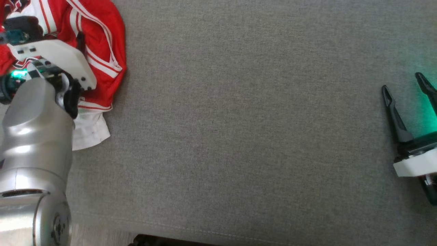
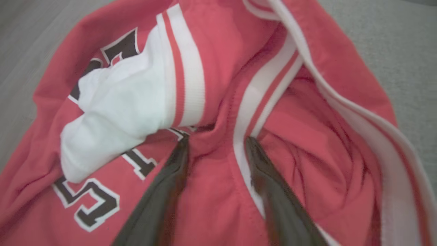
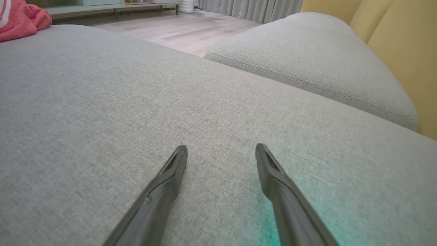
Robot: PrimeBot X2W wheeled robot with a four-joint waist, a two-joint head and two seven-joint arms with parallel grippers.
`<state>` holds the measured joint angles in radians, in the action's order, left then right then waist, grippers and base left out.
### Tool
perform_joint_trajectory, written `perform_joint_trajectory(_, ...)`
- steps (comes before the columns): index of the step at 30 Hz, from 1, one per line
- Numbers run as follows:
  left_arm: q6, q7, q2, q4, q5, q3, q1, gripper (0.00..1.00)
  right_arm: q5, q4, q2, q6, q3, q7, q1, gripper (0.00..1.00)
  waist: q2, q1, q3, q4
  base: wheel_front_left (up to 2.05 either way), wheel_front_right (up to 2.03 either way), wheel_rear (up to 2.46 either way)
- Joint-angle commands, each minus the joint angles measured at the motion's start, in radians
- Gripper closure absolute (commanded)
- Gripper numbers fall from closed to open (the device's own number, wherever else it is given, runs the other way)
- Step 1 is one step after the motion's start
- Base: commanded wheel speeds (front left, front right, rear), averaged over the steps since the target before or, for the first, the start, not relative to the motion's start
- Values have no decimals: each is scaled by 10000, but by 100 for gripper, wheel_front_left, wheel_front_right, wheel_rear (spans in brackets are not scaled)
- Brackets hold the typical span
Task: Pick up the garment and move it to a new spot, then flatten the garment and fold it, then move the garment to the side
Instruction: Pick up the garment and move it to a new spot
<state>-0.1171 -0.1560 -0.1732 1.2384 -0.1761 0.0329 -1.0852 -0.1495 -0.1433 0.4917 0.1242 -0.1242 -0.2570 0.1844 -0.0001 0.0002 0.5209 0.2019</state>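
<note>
The garment (image 1: 102,41) is a red jersey with white stripes and dark lettering, lying crumpled at the far left of the grey cushion (image 1: 239,119). In the left wrist view my left gripper (image 2: 216,138) is pressed down into the garment (image 2: 211,51), jaws apart, with a ridge of red cloth between the fingertips (image 2: 182,147). In the head view my silver left arm (image 1: 34,136) covers part of the cloth. My right gripper (image 1: 403,82) hovers open and empty over bare cushion at the far right. The right wrist view shows the right gripper (image 3: 221,149) and a corner of the garment (image 3: 20,17) far off.
A second grey cushion (image 3: 307,58) adjoins the one I work on, with a yellow backrest (image 3: 403,51) behind it. Wooden floor (image 3: 177,30) lies beyond. The cushion's front seam (image 1: 205,232) runs along the bottom of the head view.
</note>
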Motion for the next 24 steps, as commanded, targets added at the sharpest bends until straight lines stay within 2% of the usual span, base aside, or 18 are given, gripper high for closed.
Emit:
perform_joint_trajectory(1,-94,148,-525,22,29,23,313,100,-20,49,25,65,-230,-47,-22,0,1,-2,-109,-28,0,0,0)
perform_joint_trajectory(7,-128,1558,-946,-184,-389,105,73,100,-44,-160,-506,65,-561,-47,246,0,1,-2,-1004,-233,0,0,0)
perform_joint_trajectory(12,-133,2113,-1130,-712,-681,-664,-371,100,-63,-530,-1234,65,-650,-47,119,0,1,-2,-2530,-644,0,0,0)
perform_joint_trajectory(15,-134,2168,-1225,-1266,-972,-1486,-598,100,-112,-720,-1743,65,-681,-47,-149,0,1,-2,-3561,-1022,0,0,0)
perform_joint_trajectory(20,-135,1784,-1439,-2589,-2158,-2943,-825,100,-326,-873,-2700,65,-707,-47,-619,0,1,-2,-5109,-1933,0,0,0)
perform_joint_trajectory(24,-135,1369,-1694,-3587,-2925,-3813,-1008,100,-319,-750,-3073,65,-860,-47,-684,0,1,-2,-5522,-2585,0,0,0)
